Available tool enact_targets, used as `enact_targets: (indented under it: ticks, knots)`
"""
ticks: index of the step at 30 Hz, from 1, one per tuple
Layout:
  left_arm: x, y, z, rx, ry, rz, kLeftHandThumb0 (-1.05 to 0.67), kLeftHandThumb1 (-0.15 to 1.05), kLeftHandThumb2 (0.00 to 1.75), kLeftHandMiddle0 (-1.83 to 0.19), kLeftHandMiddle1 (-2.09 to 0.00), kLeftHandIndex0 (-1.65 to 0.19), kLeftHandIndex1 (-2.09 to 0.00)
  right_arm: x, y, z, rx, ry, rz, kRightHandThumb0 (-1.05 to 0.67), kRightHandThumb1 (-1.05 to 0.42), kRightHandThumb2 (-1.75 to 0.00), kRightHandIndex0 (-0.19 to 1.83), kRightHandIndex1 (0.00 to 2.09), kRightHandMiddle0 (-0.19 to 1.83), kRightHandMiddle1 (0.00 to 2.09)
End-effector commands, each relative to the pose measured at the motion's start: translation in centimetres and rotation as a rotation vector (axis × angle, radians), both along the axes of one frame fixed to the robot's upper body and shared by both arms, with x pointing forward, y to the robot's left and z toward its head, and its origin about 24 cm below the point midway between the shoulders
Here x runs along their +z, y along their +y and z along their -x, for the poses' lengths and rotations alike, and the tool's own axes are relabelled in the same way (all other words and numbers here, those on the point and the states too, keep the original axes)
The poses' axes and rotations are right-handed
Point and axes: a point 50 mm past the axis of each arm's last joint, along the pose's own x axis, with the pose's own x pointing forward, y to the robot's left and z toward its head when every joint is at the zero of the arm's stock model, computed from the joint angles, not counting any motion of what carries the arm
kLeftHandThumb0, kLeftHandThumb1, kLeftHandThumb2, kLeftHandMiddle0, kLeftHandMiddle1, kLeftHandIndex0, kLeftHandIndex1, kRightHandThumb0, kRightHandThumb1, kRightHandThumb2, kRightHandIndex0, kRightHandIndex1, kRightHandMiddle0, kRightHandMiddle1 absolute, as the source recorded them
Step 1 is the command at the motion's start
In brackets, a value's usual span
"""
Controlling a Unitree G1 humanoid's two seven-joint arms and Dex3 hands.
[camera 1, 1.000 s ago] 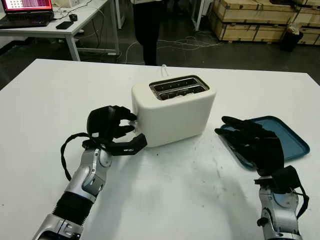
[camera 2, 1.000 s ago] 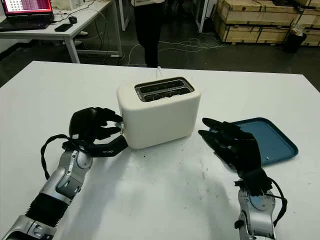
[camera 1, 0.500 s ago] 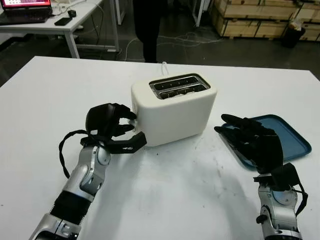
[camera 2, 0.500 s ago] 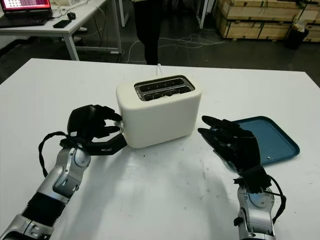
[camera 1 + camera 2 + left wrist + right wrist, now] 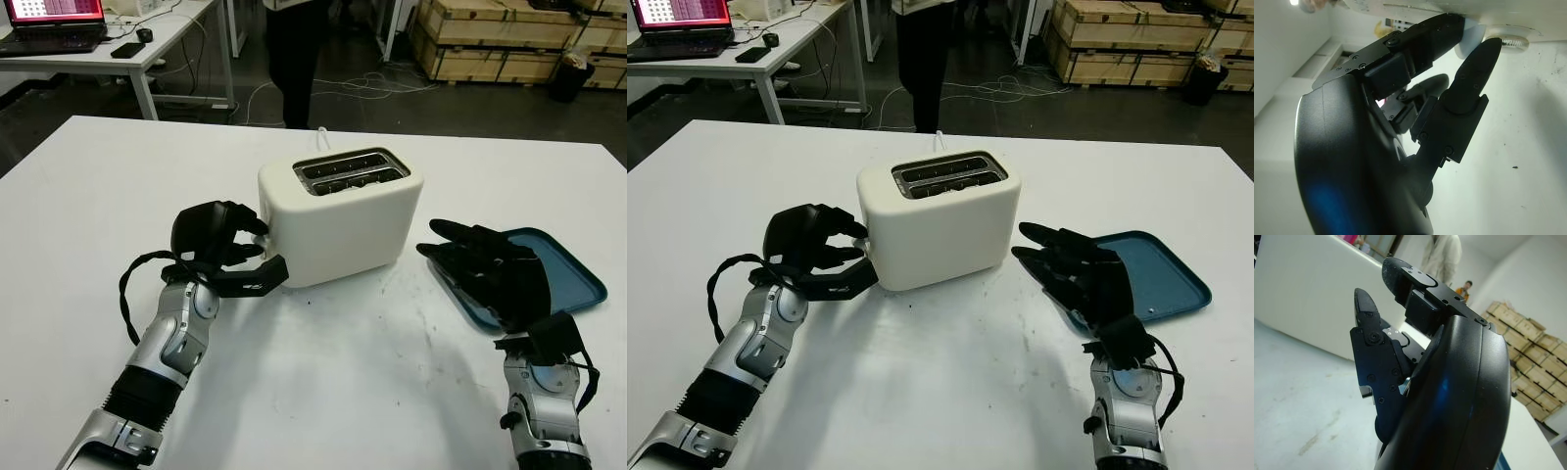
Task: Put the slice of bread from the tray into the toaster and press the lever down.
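A cream two-slot toaster (image 5: 343, 220) stands in the middle of the white table (image 5: 323, 392). Its slots (image 5: 351, 169) look dark; I cannot tell if bread sits inside. My left hand (image 5: 245, 253) is at the toaster's left end, fingers curled over the small white lever (image 5: 261, 235) and the thumb low against the toaster's base. In the left wrist view the fingertips (image 5: 1476, 58) close around the lever knob (image 5: 1473, 35). My right hand (image 5: 480, 269) is open, held over the near left edge of the blue tray (image 5: 566, 264), which shows no bread.
A person in dark trousers (image 5: 294, 49) stands just beyond the table's far edge. The toaster's white cable (image 5: 321, 137) runs off the back. A desk with a laptop (image 5: 54, 20) is at the far left, wooden crates (image 5: 490, 39) at the far right.
My right hand has edged slightly toward the toaster. My left hand stays curled on the lever at the toaster's left end.
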Motion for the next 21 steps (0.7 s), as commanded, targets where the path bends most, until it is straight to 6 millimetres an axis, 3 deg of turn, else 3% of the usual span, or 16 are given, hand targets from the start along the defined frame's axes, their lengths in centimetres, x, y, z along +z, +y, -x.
enact_targets:
  ticks: [1, 4, 7, 9, 13, 15, 21]
  knots:
    - [-7.1, -6.0, 4.1, -0.337, 0.468, -0.047, -0.25, 0.81, 0.00, -1.04, -0.70, -1.22, -0.02, 0.3, 0.0, -1.1, -0.001, 0.016, -0.007, -0.23, -0.92, -0.10, 1.07, 0.02, 0.95, 0.00]
    - [-4.6, -5.1, 3.8, -0.347, 0.363, -0.005, -0.24, 0.81, 0.00, -1.03, -0.88, -1.24, -0.02, 0.3, 0.2, -1.2, -0.004, 0.012, -0.002, -0.21, -0.92, -0.10, 1.06, 0.01, 0.95, 0.00]
    - [-2.8, -4.3, 3.8, -0.345, 0.263, 0.003, -0.21, 0.76, 0.00, -1.01, -1.24, -1.28, -0.03, 0.2, 0.2, -1.2, -0.007, 0.009, 0.002, -0.22, -0.92, -0.10, 1.06, 0.01, 0.94, 0.00]
    - [-1.4, -3.8, 3.7, -0.341, 0.207, -0.014, -0.22, 0.76, 0.00, -1.01, -1.13, -1.28, -0.02, 0.1, 0.3, -1.3, -0.008, 0.009, 0.003, -0.23, -0.92, -0.10, 1.06, 0.01, 0.94, 0.00]
    - [0.9, -2.7, 3.4, -0.352, 0.125, -0.050, -0.19, 0.74, 0.00, -0.98, -1.37, -1.29, -0.02, 0.1, 0.3, -1.3, -0.003, 0.002, 0.006, -0.23, -0.92, -0.11, 1.06, 0.01, 0.94, 0.00]
    - [1.7, -2.3, 3.3, -0.350, 0.106, -0.064, -0.19, 0.74, 0.00, -0.96, -1.39, -1.31, -0.03, 0.0, 0.3, -1.3, -0.006, 0.002, 0.010, -0.24, -0.92, -0.11, 1.07, 0.02, 0.95, 0.00]
    - [3.5, -1.5, 3.1, -0.330, 0.094, -0.099, -0.17, 0.73, 0.00, -1.02, -1.18, -1.31, -0.02, 0.1, 0.4, -1.3, -0.003, 0.001, 0.013, -0.26, -0.92, -0.10, 1.08, 0.02, 0.95, 0.00]
